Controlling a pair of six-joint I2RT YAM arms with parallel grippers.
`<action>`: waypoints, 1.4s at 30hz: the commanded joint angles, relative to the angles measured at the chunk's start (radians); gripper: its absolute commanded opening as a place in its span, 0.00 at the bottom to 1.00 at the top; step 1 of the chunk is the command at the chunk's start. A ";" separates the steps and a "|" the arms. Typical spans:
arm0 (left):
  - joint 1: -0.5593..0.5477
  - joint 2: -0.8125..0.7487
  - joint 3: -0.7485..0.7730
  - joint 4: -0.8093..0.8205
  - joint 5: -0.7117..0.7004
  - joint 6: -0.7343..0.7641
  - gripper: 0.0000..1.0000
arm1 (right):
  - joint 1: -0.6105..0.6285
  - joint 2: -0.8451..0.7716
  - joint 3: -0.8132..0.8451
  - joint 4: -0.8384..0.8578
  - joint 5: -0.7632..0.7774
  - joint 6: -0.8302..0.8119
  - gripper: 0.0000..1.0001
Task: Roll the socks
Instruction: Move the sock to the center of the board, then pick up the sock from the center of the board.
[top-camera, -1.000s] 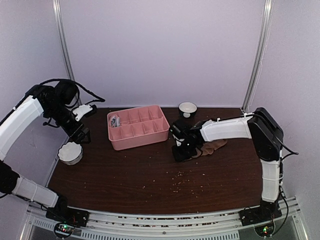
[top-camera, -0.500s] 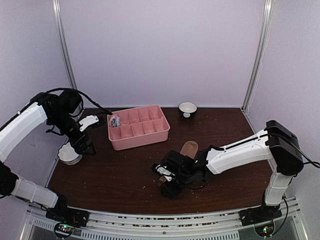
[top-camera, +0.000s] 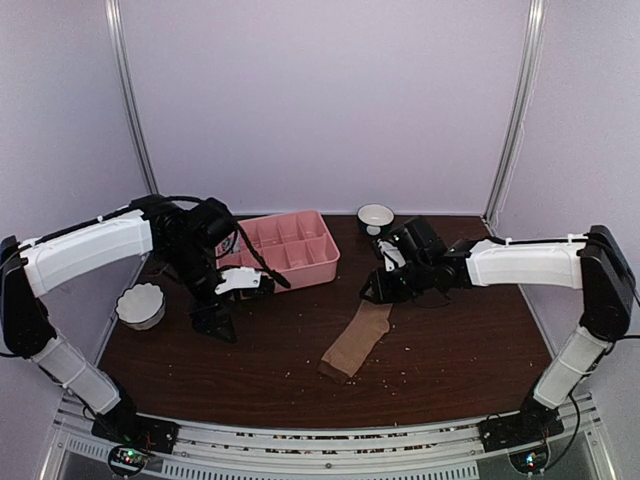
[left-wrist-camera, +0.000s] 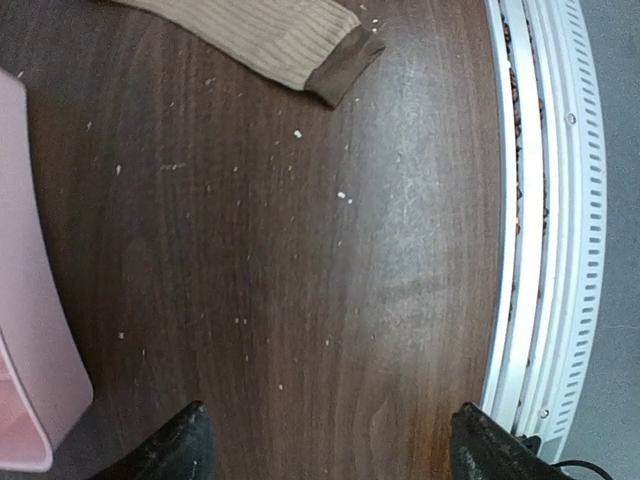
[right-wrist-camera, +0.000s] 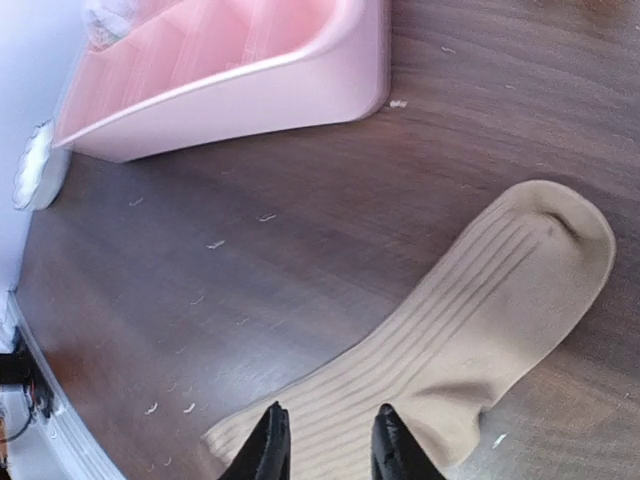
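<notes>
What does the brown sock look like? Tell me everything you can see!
The brown sock is tan, soft ribbed knit, with a darker brown band at its cuff and a rounded toe. It lies flat and stretched out on the dark wooden table, slanting, cuff toward the near edge, in front of the pink tray. It is not rolled. The right gripper hangs by it with jaws slightly apart, holding nothing; only the table clearly touches it.

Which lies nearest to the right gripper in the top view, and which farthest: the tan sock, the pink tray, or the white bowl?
1. Tan sock: just beneath the right gripper, toward the near edge.
2. Pink tray: to its left, farther back.
3. White bowl: at the table's far left edge.
</notes>
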 joint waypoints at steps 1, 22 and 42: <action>-0.095 0.097 0.060 0.080 0.009 0.089 0.82 | -0.053 0.158 0.082 -0.136 0.094 -0.003 0.23; -0.360 0.302 -0.038 0.532 -0.070 0.114 0.62 | 0.030 0.449 0.334 -0.112 -0.017 -0.020 0.25; -0.454 0.382 -0.110 0.637 -0.085 -0.004 0.39 | 0.003 -0.106 -0.134 0.195 0.372 0.010 1.00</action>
